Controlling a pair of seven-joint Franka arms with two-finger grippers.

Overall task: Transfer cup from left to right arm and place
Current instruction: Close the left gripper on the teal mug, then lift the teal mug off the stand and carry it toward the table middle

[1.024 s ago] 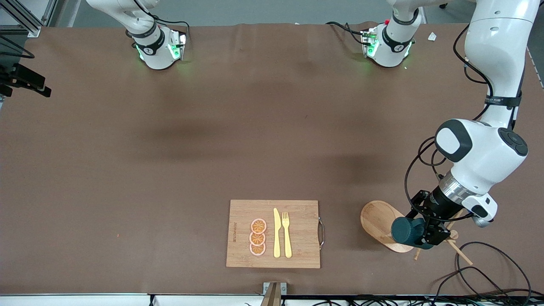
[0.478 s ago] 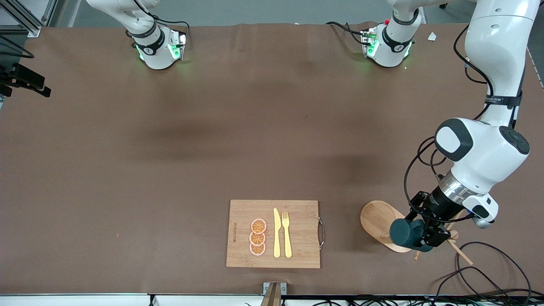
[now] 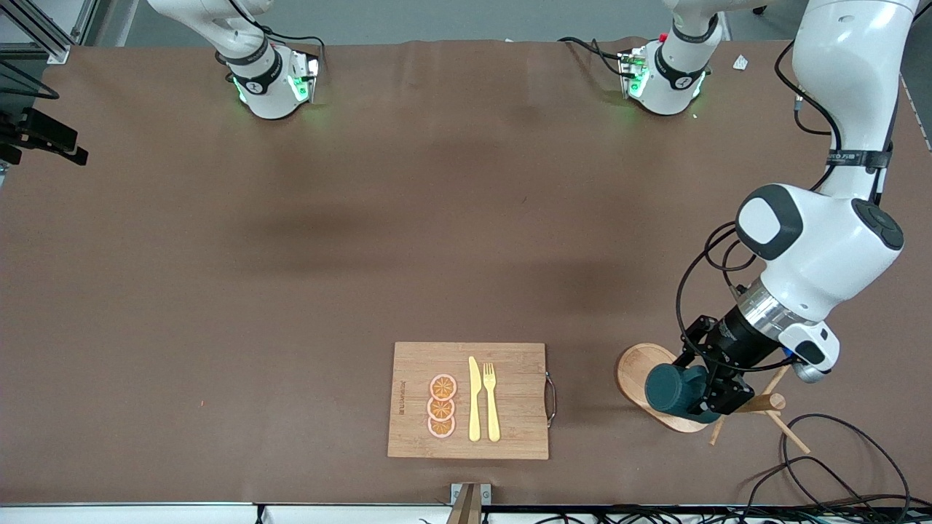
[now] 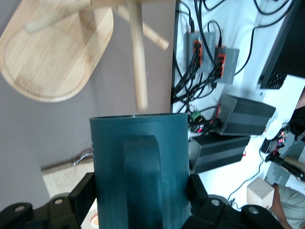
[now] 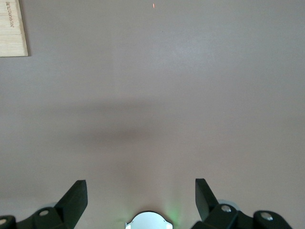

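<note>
The dark teal cup (image 3: 673, 389) lies on its side in my left gripper (image 3: 712, 393), in the air over the oval base of the wooden peg rack (image 3: 639, 372) at the left arm's end of the table. In the left wrist view the cup (image 4: 140, 162) fills the space between the black fingers (image 4: 82, 193), handle facing the camera; the gripper (image 4: 140, 202) is shut on it. The cup's inside is hidden. My right gripper (image 5: 140, 191) is open and empty over bare table near its own base; it is at the left edge of the front view.
A wooden cutting board (image 3: 510, 397) with a yellow knife, a fork and three orange slices lies near the table's front edge. The rack's pegs (image 3: 763, 402) stick out beside the cup. Black cables (image 3: 837, 466) trail at the front corner.
My left gripper has carried the cup off the rack's peg, toward the table's middle and over the rack's base; the peg end now shows. The right arm has not moved.
</note>
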